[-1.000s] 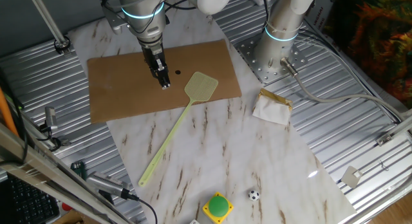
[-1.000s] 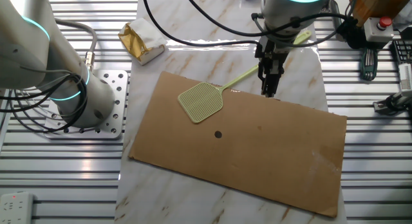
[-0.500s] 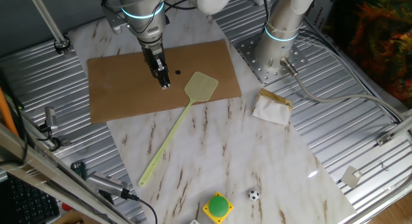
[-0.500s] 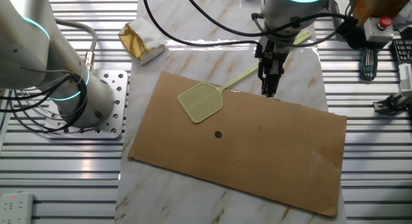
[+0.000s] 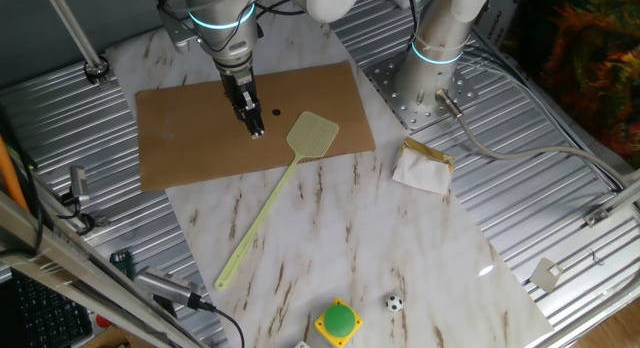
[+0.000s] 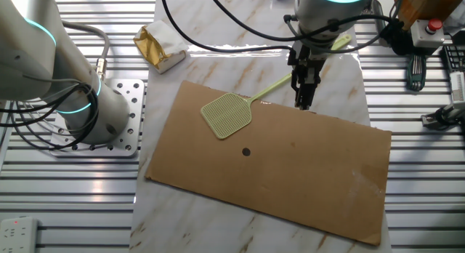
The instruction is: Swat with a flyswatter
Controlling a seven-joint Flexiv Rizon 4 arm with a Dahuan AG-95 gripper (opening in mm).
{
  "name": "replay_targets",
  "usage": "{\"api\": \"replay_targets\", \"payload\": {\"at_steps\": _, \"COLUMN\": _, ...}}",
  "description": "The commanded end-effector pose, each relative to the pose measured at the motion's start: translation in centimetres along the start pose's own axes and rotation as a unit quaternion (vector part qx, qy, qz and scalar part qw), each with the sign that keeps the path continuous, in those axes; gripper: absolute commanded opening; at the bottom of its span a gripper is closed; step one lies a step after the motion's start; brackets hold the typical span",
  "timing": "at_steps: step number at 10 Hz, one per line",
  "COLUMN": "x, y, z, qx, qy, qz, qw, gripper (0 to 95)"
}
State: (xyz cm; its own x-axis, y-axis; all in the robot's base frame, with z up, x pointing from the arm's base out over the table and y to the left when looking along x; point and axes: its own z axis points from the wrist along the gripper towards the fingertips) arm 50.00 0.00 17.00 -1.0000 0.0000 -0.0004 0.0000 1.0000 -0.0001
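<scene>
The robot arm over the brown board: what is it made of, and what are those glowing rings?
The arm looks like smooth silver-grey metal tubes, each joint ringed by a thin glowing cyan band. Black cables loop around its upper part. It narrows to a slim black tool with two thin fingers. What the rings are for cannot be told from the views.

The flyswatter (image 5: 277,196) (image 6: 231,111) is lying flat, pale yellow-green plastic with a long thin flat handle and a small squarish mesh head. Its head is resting on the edge of a brown cardboard sheet (image 5: 190,128) (image 6: 290,173), just beside a small dark spot (image 5: 275,114) (image 6: 246,153). Its handle is stretching diagonally away across the marble tabletop (image 5: 380,248) (image 6: 218,64). Nothing is gripping it.
</scene>
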Motion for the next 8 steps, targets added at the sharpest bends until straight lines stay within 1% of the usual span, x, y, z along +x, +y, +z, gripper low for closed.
{"api": "replay_targets", "payload": {"at_steps": 1, "x": 0.00, "y": 0.00, "z": 0.00, "qx": 0.000, "qy": 0.000, "qz": 0.000, "qw": 1.0000, "gripper": 95.0}}
{"api": "replay_targets", "payload": {"at_steps": 2, "x": 0.01, "y": 0.01, "z": -0.02, "qx": -0.005, "qy": -0.002, "qz": -0.018, "qw": 0.9998, "gripper": 0.0}}
{"api": "replay_targets", "payload": {"at_steps": 3, "x": 0.01, "y": 0.01, "z": -0.02, "qx": -0.006, "qy": -0.003, "qz": -0.018, "qw": 0.9998, "gripper": 0.0}}
{"api": "replay_targets", "payload": {"at_steps": 6, "x": 0.01, "y": 0.01, "z": -0.02, "qx": -0.002, "qy": -0.003, "qz": -0.018, "qw": 0.9998, "gripper": 0.0}}
{"api": "replay_targets", "payload": {"at_steps": 8, "x": 0.01, "y": 0.01, "z": -0.02, "qx": -0.001, "qy": -0.004, "qz": -0.018, "qw": 0.9998, "gripper": 0.0}}
